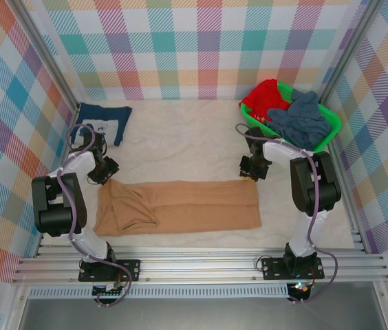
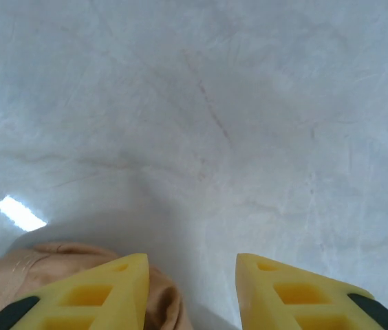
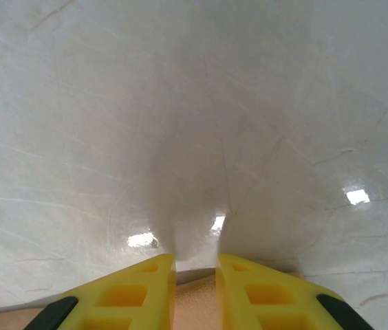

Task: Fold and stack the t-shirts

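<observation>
The tan shirt [image 1: 180, 206] lies flat on the white table [image 1: 180, 137], folded into a long strip across the lower middle of the top view. The left pincer [image 1: 104, 170] sits at the strip's upper left corner. Close up, this pincer [image 2: 190, 260] is released, with bare table in the gap. A bit of tan shirt [image 2: 36, 265] lies under its left finger, in the lower left of the frame.

The right pincer [image 1: 252, 168] sits at the strip's upper right corner. Close up, this pincer [image 3: 195, 260] has a thin gap with tan shirt [image 3: 194, 299] showing in it. I cannot tell if it is pinching the cloth.

The navy shirt [image 1: 103, 122] lies folded in the upper left. A green basket [image 1: 330, 127] of clothes is in the upper right.
</observation>
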{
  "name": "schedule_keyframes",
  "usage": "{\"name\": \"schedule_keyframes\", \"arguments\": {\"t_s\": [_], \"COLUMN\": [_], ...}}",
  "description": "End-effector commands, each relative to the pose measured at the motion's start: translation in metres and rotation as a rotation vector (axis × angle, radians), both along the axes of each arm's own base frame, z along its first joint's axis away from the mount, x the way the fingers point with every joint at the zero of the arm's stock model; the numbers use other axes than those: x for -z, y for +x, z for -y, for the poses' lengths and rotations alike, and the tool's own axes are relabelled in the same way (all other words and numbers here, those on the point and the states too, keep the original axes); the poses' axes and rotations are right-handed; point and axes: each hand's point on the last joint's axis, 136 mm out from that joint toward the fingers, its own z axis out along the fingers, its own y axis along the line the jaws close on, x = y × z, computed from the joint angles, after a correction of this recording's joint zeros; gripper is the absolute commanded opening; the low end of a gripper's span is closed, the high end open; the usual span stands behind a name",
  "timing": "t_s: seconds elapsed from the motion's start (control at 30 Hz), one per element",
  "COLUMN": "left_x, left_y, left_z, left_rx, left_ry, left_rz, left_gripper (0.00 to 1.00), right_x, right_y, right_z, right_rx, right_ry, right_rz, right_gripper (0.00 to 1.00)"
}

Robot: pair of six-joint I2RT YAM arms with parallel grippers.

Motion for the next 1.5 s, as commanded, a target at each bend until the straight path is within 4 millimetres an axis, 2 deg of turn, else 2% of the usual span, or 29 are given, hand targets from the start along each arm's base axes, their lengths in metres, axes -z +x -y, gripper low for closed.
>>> {"name": "schedule_keyframes", "arguments": {"t_s": [0.0,0.13,0.37,0.5,0.6,0.73,0.9,1.03,1.17,1.3,1.47], "left_x": [-0.015,-0.006,0.002,-0.009,-0.021,-0.017,0.002,0.006,0.009,0.009,-0.003], "left_y": [0.010,0.009,0.006,-0.008,-0.018,-0.017,-0.013,-0.018,-0.022,-0.027,-0.035], "left_z": [-0.002,-0.002,-0.002,-0.006,-0.009,-0.004,-0.002,0.001,0.000,-0.006,-0.021], "left_rx": [0.039,0.065,0.088,0.079,0.055,0.042,0.027,0.026,0.023,0.026,0.013], "left_ry": [0.014,0.018,0.025,0.054,0.074,0.041,0.010,-0.002,0.004,0.046,0.139], "left_rz": [0.066,0.028,-0.003,-0.036,-0.039,-0.038,-0.069,-0.077,-0.074,-0.096,-0.096], "left_gripper": [0.39,0.41,0.36,0.32,0.39,0.41,0.32,0.30,0.17,0.03,0.00], "right_x": [0.002,-0.003,-0.034,-0.038,-0.038,-0.032,-0.022,-0.015,-0.006,0.002,0.011], "right_y": [-0.002,-0.001,-0.001,-0.014,-0.019,-0.021,-0.019,-0.014,-0.010,-0.009,-0.011], "right_z": [0.009,0.015,0.021,0.023,0.023,0.021,0.016,0.014,0.015,0.018,0.025], "right_rx": [0.011,0.014,0.004,0.023,0.028,0.019,0.021,0.027,0.036,0.043,0.049], "right_ry": [-0.030,-0.057,-0.073,-0.068,-0.061,-0.054,-0.040,-0.040,-0.054,-0.075,-0.120], "right_rz": [-0.029,-0.012,0.060,0.045,0.044,0.033,0.009,-0.003,-0.019,-0.034,-0.061], "right_gripper": [0.22,0.21,0.25,0.26,0.26,0.26,0.26,0.26,0.26,0.20,0.10]}}
